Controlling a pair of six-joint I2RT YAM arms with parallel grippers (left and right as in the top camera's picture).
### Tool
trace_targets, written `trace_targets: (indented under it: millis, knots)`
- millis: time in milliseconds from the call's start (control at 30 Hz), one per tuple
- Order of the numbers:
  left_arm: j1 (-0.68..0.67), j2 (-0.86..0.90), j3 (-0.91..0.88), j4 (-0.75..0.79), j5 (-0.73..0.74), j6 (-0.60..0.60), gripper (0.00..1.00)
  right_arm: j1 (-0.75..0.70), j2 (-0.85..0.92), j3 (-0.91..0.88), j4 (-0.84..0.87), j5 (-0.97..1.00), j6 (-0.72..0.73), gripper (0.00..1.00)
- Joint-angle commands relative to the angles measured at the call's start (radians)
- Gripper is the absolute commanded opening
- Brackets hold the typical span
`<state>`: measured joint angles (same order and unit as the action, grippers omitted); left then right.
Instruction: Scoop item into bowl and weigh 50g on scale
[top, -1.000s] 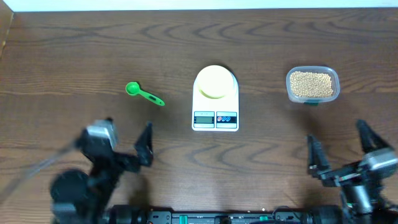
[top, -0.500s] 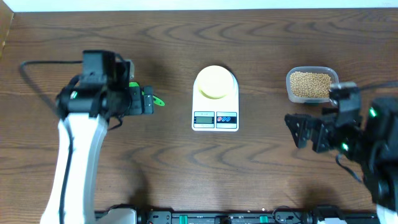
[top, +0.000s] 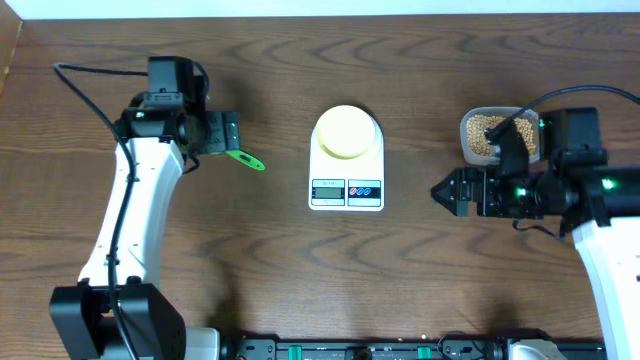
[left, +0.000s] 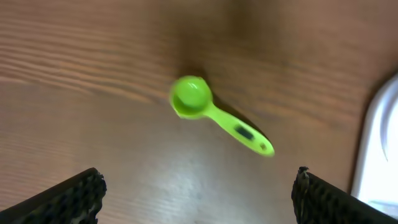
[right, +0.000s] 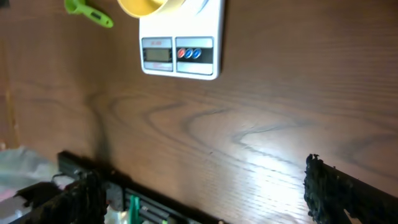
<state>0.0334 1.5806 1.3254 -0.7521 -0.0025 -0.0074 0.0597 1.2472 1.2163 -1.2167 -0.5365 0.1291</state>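
A pale yellow bowl sits on the white scale at the table's middle; both also show in the right wrist view, the bowl and the scale. Tan beans fill a clear tub at the right, partly hidden by my right arm. A green scoop lies left of the scale; it shows whole in the left wrist view. My left gripper hovers open right above the scoop. My right gripper is open and empty, between the scale and the tub.
The table's front edge with a black rail and green parts shows low in the right wrist view. A cable loops behind the left arm.
Both arms lowered from the front edge and reached over the table. The left gripper came over the scoop; the right gripper swung left, beside the tub. Nothing was grasped.
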Motion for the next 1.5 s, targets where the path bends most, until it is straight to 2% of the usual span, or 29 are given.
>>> trace_targets:
  millis: [0, 233, 467, 700, 767, 1033, 1133, 1200, 1333, 1367, 1433, 1467]
  knots:
    - [0.05, 0.008, 0.016, 0.031, -0.056, -0.016, 0.98, 0.025, 0.014, 0.015, 0.011, -0.077, -0.006, 0.99]
    - [0.147, 0.093, 0.016, 0.055, -0.059, -0.016, 0.98, 0.039, 0.015, 0.015, 0.144, -0.077, 0.011, 0.99]
    - [0.161, 0.259, 0.016, 0.12, -0.058, -0.011, 0.98, 0.041, 0.015, 0.015, 0.279, -0.167, 0.012, 0.99]
    - [0.161, 0.38, 0.016, 0.186, -0.057, -0.011, 0.99, 0.072, 0.015, 0.015, 0.227, -0.166, -0.042, 0.99]
    - [0.161, 0.399, 0.016, 0.211, -0.017, 0.011, 0.99, 0.084, 0.015, 0.015, 0.208, -0.157, -0.05, 0.99]
    - [0.161, 0.404, 0.016, 0.246, 0.018, 0.015, 0.99, 0.121, 0.015, 0.015, 0.186, -0.109, -0.056, 0.99]
    - [0.161, 0.409, 0.016, 0.246, 0.018, 0.015, 0.74, 0.123, 0.015, 0.015, 0.188, -0.109, -0.056, 0.99]
    - [0.161, 0.416, 0.016, 0.246, 0.018, 0.015, 0.65, 0.124, 0.015, 0.015, 0.188, -0.109, -0.056, 0.99]
    - [0.159, 0.433, 0.016, 0.245, 0.021, 0.015, 0.61, 0.124, 0.015, 0.014, 0.188, -0.109, -0.055, 0.99]
    - [0.159, 0.435, 0.016, 0.244, 0.021, 0.015, 0.58, 0.124, 0.015, 0.015, 0.188, -0.109, -0.055, 0.99]
    - [0.159, 0.438, 0.016, 0.245, 0.048, 0.025, 0.44, 0.124, 0.015, 0.015, 0.188, -0.109, -0.055, 0.99]
    - [0.159, 0.438, 0.016, 0.245, 0.068, 0.036, 0.43, 0.124, 0.015, 0.015, 0.188, -0.109, -0.055, 0.99]
